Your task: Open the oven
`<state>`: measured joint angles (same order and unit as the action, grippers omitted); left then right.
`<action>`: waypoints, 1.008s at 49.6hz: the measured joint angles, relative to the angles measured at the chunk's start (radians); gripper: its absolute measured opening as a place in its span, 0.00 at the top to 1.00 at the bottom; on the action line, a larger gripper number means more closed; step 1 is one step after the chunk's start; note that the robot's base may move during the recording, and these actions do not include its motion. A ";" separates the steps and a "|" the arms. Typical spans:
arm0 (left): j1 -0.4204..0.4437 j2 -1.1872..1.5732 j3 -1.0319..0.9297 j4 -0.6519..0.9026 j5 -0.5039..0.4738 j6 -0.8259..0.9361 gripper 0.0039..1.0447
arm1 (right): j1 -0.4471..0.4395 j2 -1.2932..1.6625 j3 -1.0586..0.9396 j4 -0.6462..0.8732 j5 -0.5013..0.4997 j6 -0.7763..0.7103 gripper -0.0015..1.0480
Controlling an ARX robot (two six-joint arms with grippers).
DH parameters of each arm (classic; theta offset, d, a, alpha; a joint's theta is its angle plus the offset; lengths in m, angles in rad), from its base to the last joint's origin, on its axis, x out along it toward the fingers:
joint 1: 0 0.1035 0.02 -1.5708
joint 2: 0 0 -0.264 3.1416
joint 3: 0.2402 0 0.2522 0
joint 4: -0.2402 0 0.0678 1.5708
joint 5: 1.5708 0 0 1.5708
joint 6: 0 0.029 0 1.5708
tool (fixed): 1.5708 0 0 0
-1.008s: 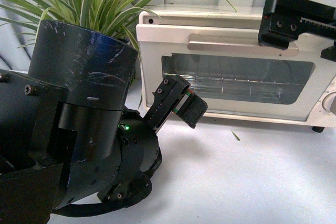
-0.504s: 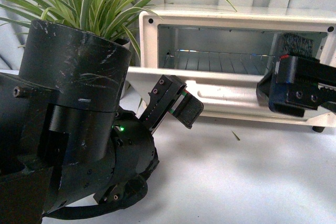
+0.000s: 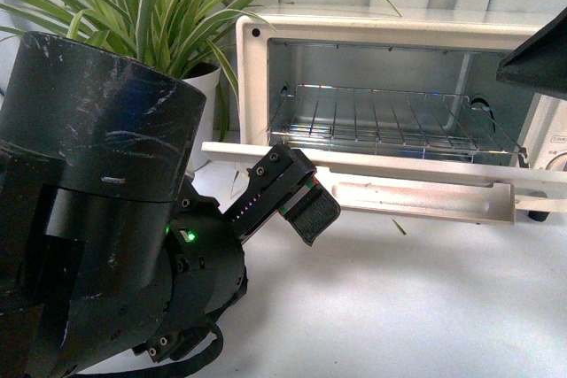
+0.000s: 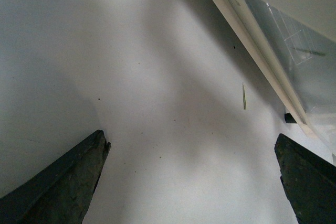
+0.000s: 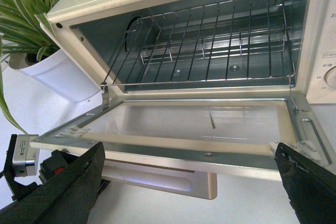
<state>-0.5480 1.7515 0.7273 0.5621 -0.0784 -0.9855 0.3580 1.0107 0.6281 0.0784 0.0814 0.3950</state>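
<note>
Since the frame half a second back, the door (image 3: 416, 194) has dropped the rest of the way and now lies roughly level. The right arm has lifted clear of the door, leaving only a dark corner at the upper right of the front view.

**Position.** The oven (image 3: 255, 68) stands on the white tabletop (image 3: 425, 307), at the far side and right of centre, just beside a potted plant (image 3: 133, 2). The cavity is fully exposed. I judge the opening step not yet complete.

**Gripper state.**
- The left gripper (image 4: 190, 137) has its fingers spread wide with nothing between them. It hangs over bare tabletop, near the door's front edge but apart from it.
- The right gripper (image 5: 189, 148) is likewise spread and empty. It faces the open cavity from above the door, touching nothing.

**Handling notes (judgement).**
- The door is a stiff metal frame around a glass pane, hinged along its lower edge.
- The pane is the fragile part, so I would keep the fingers off it.
- The correct hold is the long bar handle (image 3: 416, 204), taken near its middle so the door does not twist.
- The body looks light and sits on small feet (image 4: 290, 117), so a hard pull could drag the whole unit.
- The enamel looks smooth and probably slippery under the pads.

**Count.**
- One oven, one door, one bar handle.
- One wire rack (image 3: 390, 117).
- One plant, in one white pot (image 3: 205, 99).
- One green sliver (image 4: 244, 97) lying on the tabletop.
- Two grippers.
- One dial shows at the frame edge of the right wrist view (any others are cut off).
</note>
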 joint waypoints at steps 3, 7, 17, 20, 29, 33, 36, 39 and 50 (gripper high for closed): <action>-0.001 -0.001 -0.001 -0.001 0.000 0.015 0.06 | -0.008 -0.005 -0.001 0.000 -0.003 0.002 0.09; -0.004 -0.005 -0.002 -0.014 -0.008 0.043 0.06 | -0.022 -0.010 -0.005 0.000 -0.005 0.002 0.09; -0.009 -0.016 -0.013 -0.029 -0.034 0.122 0.06 | -0.051 -0.019 -0.023 0.000 -0.019 0.002 0.09; -0.010 -0.019 -0.017 -0.037 -0.042 0.155 0.06 | -0.057 -0.021 -0.028 0.000 -0.023 0.002 0.09; -0.018 -0.030 -0.029 -0.062 -0.086 0.283 0.06 | -0.068 -0.029 -0.041 0.001 -0.031 0.002 0.09; -0.025 -0.032 -0.033 -0.074 -0.122 0.362 0.06 | -0.069 -0.030 -0.048 0.001 -0.031 0.002 0.09; -0.032 -0.032 -0.039 -0.077 -0.151 0.436 0.06 | -0.069 -0.030 -0.052 0.005 -0.033 0.002 0.09; -0.036 -0.031 -0.045 -0.077 -0.169 0.480 0.06 | -0.070 -0.030 -0.055 0.007 -0.034 0.003 0.09; -0.060 -0.029 -0.053 -0.109 -0.260 0.677 0.06 | -0.070 -0.029 -0.076 0.010 -0.047 0.002 0.09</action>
<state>-0.6079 1.7226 0.6746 0.4530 -0.3382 -0.3088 0.2878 0.9813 0.5526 0.0879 0.0349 0.3973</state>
